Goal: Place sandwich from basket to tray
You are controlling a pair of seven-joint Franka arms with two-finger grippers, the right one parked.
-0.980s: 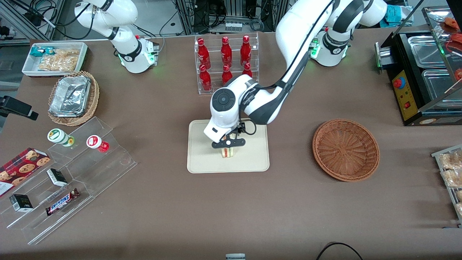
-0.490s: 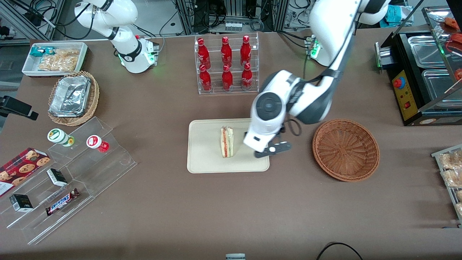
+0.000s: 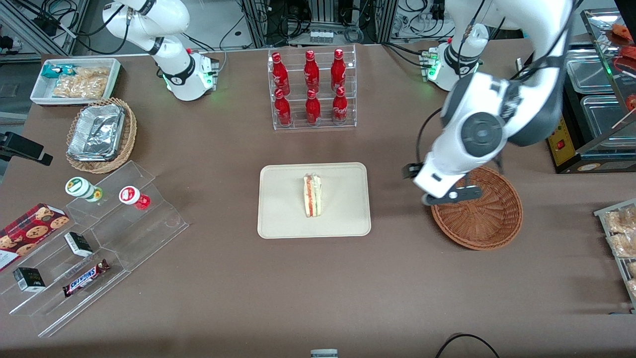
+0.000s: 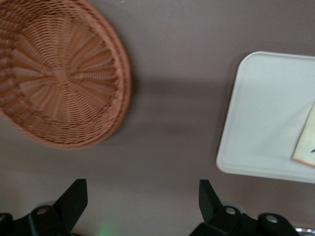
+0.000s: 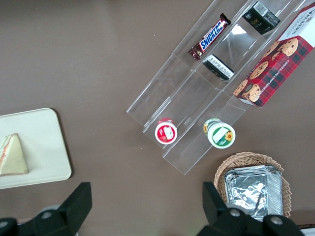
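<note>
The sandwich (image 3: 312, 195), a pale wedge with red and green filling, stands on edge in the middle of the cream tray (image 3: 283, 214), and nothing touches it. Its corner (image 4: 306, 143) and the tray (image 4: 266, 118) also show in the left wrist view. The reddish-brown wicker basket (image 3: 484, 223) is empty (image 4: 59, 73). My gripper (image 3: 451, 195) hangs above the basket's rim on the side facing the tray. It is open (image 4: 141, 201), with only bare tabletop between its fingers (image 4: 74, 199). The parked arm's wrist view shows the sandwich (image 5: 12, 156) on the tray (image 5: 42, 142).
A clear rack of red bottles (image 3: 312, 89) stands farther from the camera than the tray. Toward the parked arm's end are an acrylic snack display (image 3: 99, 238), a tan basket of foil trays (image 3: 102, 134) and a white bin (image 3: 74, 79). A black appliance (image 3: 586, 99) and bagged pastries (image 3: 621, 238) flank the basket.
My gripper has let go of the sandwich, risen off the tray and swung over to the basket's rim. The sandwich stays where it was set down on the tray.
</note>
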